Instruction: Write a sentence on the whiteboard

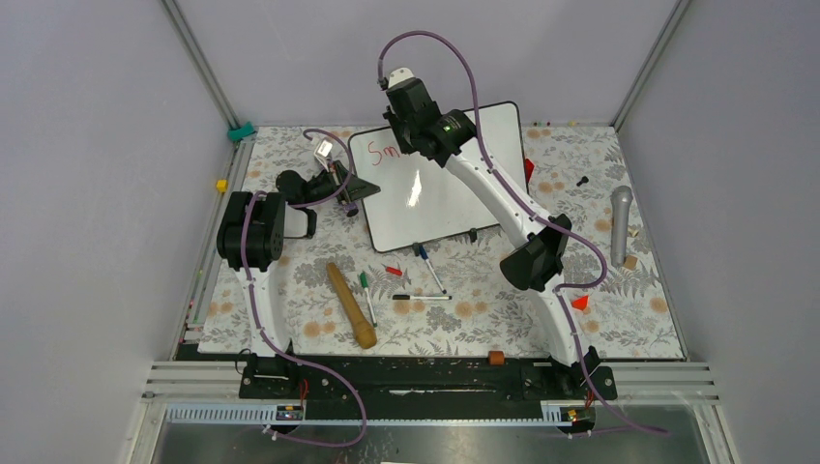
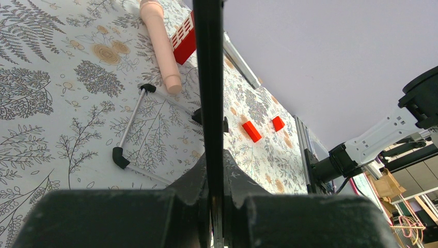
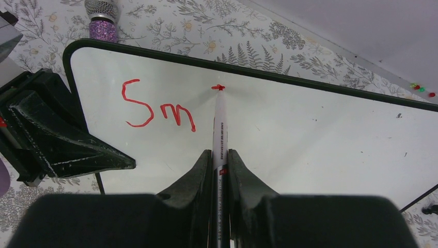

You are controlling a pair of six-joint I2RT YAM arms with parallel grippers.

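The whiteboard (image 1: 440,208) stands tilted at the middle back of the table. Red letters "Sm" (image 1: 388,153) sit at its upper left and show clearly in the right wrist view (image 3: 157,111). My right gripper (image 1: 414,133) is shut on a white marker (image 3: 220,129). The marker's red tip (image 3: 218,87) touches the whiteboard (image 3: 320,139) just right of the "m". My left gripper (image 1: 356,188) is shut on the board's black left edge (image 2: 208,77), and shows in the right wrist view (image 3: 57,137). The rest of the sentence is not on the board.
In front of the board lie a wooden roller (image 1: 350,304), a green marker (image 1: 365,282), a red cap (image 1: 392,270) and two white markers (image 1: 430,268). A grey microphone (image 1: 621,222) lies at the right, and a glittery one (image 3: 102,18) near the board's left corner. Small orange pieces (image 1: 580,302) lie around.
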